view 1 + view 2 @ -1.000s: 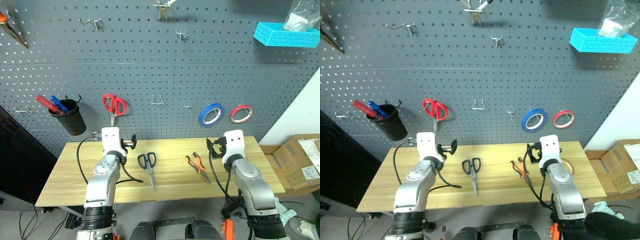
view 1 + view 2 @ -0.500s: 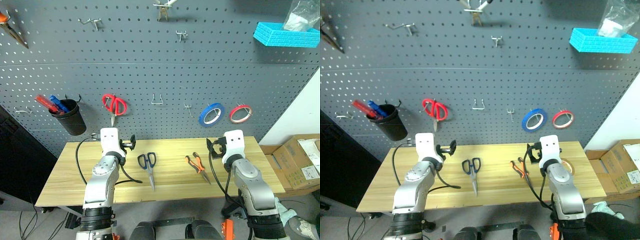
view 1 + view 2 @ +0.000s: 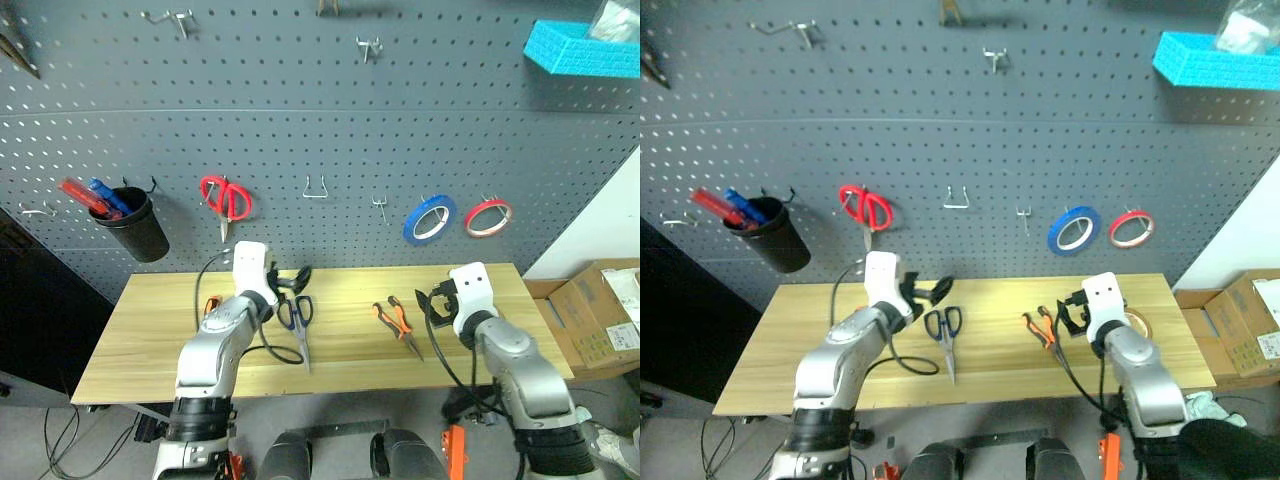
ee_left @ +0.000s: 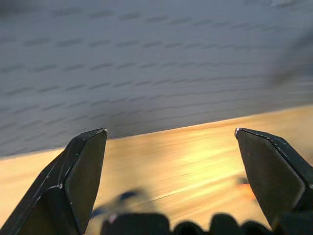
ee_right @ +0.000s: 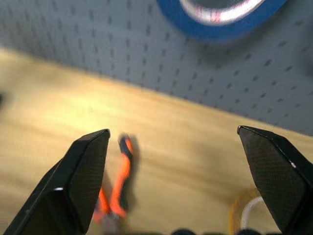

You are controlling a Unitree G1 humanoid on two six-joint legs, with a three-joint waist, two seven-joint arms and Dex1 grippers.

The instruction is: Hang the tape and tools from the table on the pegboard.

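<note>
The table (image 3: pixel 140 340) bears scissors (image 3: pixel 297 322), pliers (image 3: pixel 397 325), screwdriver (image 3: pixel 211 303), yellow tape (image 3: pixel 1134 325)

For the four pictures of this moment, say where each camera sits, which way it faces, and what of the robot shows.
Left and right eye views: on the head, looking forward and down at the table and pegboard; both arms show.
Left wrist view: looks along the open left gripper over the table's back edge.
Right wrist view: looks along the open right gripper at the pliers and yellow tape.
Shared: the pliers show in the eye views too.
</note>
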